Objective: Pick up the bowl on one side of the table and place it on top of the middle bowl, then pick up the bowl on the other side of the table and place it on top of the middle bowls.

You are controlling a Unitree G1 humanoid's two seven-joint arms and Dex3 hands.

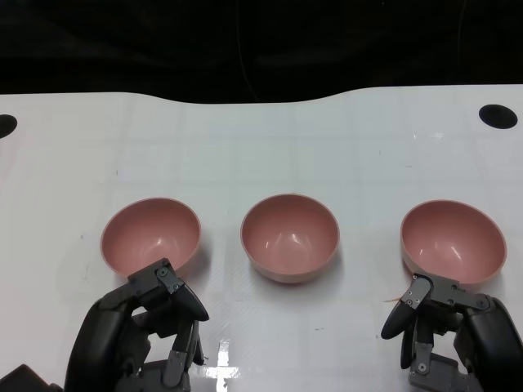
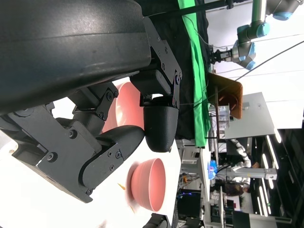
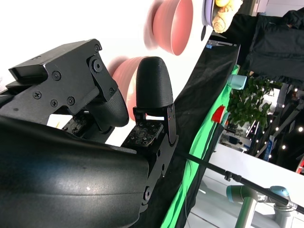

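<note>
Three glossy pink plastic bowls — left (image 1: 151, 235), middle (image 1: 290, 237), right (image 1: 453, 238) — on white counter (image 1: 261, 139). Both hands, left (image 1: 143, 335) and right (image 1: 445, 331), empty, fingers shut, just short of side bowls. Best grasped by near rim — lifted level, lowered centred over middle bowl.

Two black hands (image 1: 151, 327) (image 1: 445, 322): glossy rounded shells, screw-studded matte finger links.

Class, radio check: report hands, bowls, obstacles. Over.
Left hand and right hand shut, holding nothing. Left bowl, middle bowl, right bowl all separate, unstacked. Nothing between them.
</note>
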